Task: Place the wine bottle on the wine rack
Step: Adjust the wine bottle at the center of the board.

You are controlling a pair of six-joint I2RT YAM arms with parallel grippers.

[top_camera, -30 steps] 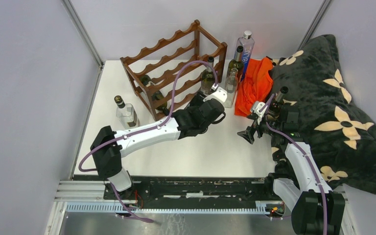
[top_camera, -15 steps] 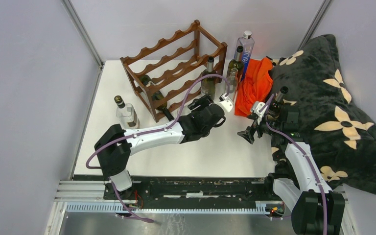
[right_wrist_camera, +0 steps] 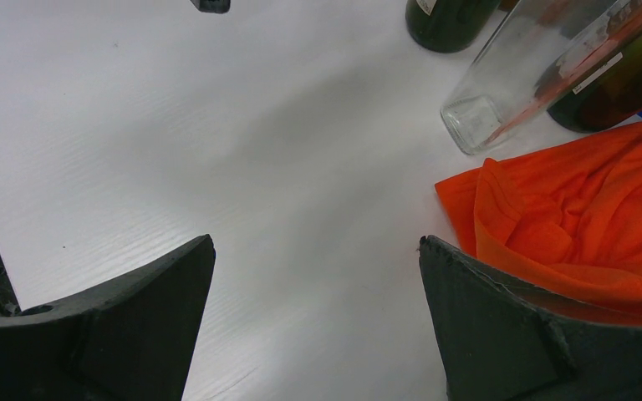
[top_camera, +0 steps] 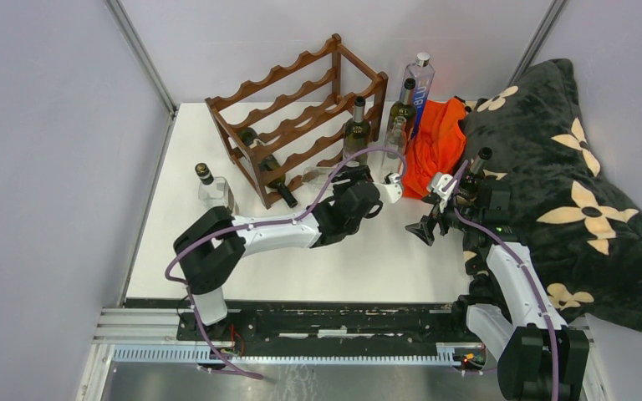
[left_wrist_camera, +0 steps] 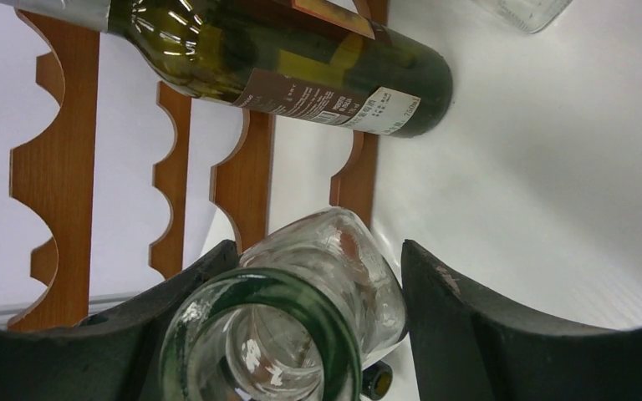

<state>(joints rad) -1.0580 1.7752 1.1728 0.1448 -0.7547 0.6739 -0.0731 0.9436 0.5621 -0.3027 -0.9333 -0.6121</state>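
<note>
The reddish-brown wine rack [top_camera: 292,100] stands at the back left of the white table [top_camera: 242,276]. A dark wine bottle [top_camera: 269,165] lies in its lower tier, and it shows in the left wrist view too [left_wrist_camera: 301,71]. My left gripper [top_camera: 334,180] is shut on a clear glass bottle [top_camera: 318,175], tipped on its side with one end toward the rack's front. In the left wrist view the clear bottle [left_wrist_camera: 334,267] fills the gap of the left gripper [left_wrist_camera: 318,251], with the rack's scalloped rails [left_wrist_camera: 54,167] just beyond. My right gripper [top_camera: 425,230] hangs open and empty over the table [right_wrist_camera: 318,309].
Upright bottles cluster right of the rack: a dark one [top_camera: 356,129], a clear one [top_camera: 395,140], another dark one [top_camera: 402,104] and a tall blue one [top_camera: 419,83]. An orange cloth [top_camera: 435,146] and a black flowered blanket [top_camera: 560,175] lie at right. A small clear bottle [top_camera: 214,194] stands at left.
My left arm has come down a little and turned its gripper in front of the rack, tipping the clear bottle from upright onto its side. The right arm has not moved.
</note>
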